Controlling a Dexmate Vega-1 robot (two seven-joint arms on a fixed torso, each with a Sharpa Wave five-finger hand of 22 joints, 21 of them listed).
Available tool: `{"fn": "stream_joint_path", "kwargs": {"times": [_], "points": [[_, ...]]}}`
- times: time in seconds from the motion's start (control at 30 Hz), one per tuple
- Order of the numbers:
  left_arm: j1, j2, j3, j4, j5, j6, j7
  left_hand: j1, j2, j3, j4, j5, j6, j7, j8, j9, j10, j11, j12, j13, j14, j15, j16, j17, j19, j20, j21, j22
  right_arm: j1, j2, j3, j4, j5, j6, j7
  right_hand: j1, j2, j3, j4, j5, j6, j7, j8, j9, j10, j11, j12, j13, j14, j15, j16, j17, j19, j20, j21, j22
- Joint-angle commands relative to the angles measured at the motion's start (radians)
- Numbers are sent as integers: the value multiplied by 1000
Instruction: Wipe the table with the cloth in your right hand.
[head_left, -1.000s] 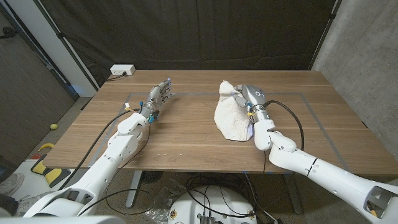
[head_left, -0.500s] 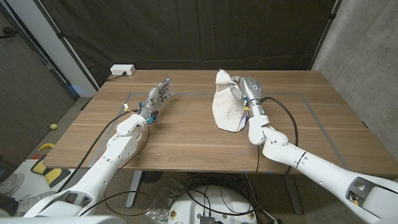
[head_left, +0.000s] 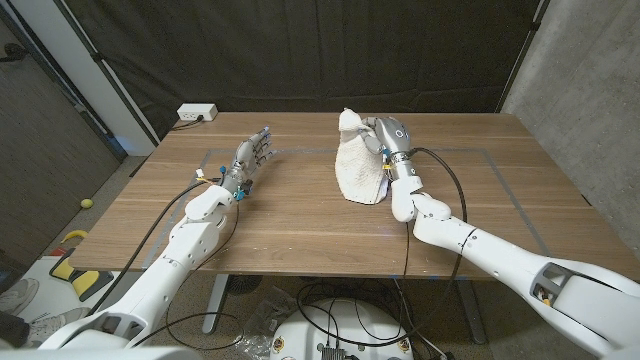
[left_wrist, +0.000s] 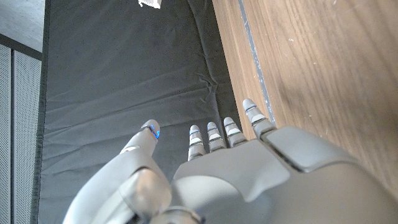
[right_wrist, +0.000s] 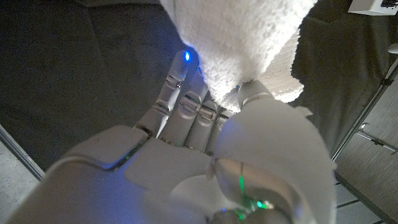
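From the head view, the robot's right hand (head_left: 388, 136) grips a white fluffy terry cloth (head_left: 357, 168) near the far middle of the brown wooden table (head_left: 300, 215); the cloth hangs bunched from the hand, its lower edge apparently meeting the tabletop, though the contact is hard to make out. The left hand (head_left: 252, 155) stands on its edge over the table's left half, fingers straight, slightly apart and holding nothing, well apart from the cloth. A white power strip (head_left: 197, 113) lies at the far left corner of the table, and a black curtain (head_left: 300, 50) hangs behind it. In the left wrist view, the left hand (left_wrist: 249, 168) shows its grey palm with fingers stretched out and empty beside the wooden table (left_wrist: 323, 74), the black curtain (left_wrist: 124, 74) beyond. In the right wrist view, the right hand (right_wrist: 205, 143) has its fingers (right_wrist: 180, 93) and thumb closed on the white cloth (right_wrist: 242, 37), which bulges just past the fingertips.
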Motion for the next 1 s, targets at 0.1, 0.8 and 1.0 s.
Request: {"fn": "stream_joint_path", "kwargs": {"times": [0.1, 0.8, 1.0], "points": [[21, 8, -5, -30, -1, 3, 22, -7, 3, -5, -1, 6, -3, 2, 5, 3, 1, 1, 8, 1, -3, -4, 4, 4, -2, 4, -2, 2, 95, 67, -46, 163, -5, 34, 40, 14, 3, -3, 0, 10, 86, -22, -5, 20, 0, -3, -1, 8, -8, -16, -4, 6, -7, -136, 16, 5], [36, 19, -7, -55, -3, 10, 38, -9, 3, -6, 0, 6, -5, 1, 5, 3, 0, 0, 9, 1, -4, -4, 4, 3, -2, 5, -2, 2, 189, 162, -141, 432, -23, 49, 130, 9, -4, -11, 5, 16, 115, -22, -10, 18, 13, 2, -2, 25, -47, -14, -41, 11, -37, -126, 53, -7], [41, 22, -8, -66, -4, 12, 41, -10, 3, -6, 0, 7, -6, 1, 5, 3, -1, 0, 9, 1, -5, -4, 4, 3, -3, 5, -3, 3, 220, 194, -168, 517, -31, 46, 159, 14, -11, -10, -1, 17, 131, -18, -9, 16, 17, 7, -5, 24, -44, -13, -44, 12, -36, -123, 61, -13]]}}
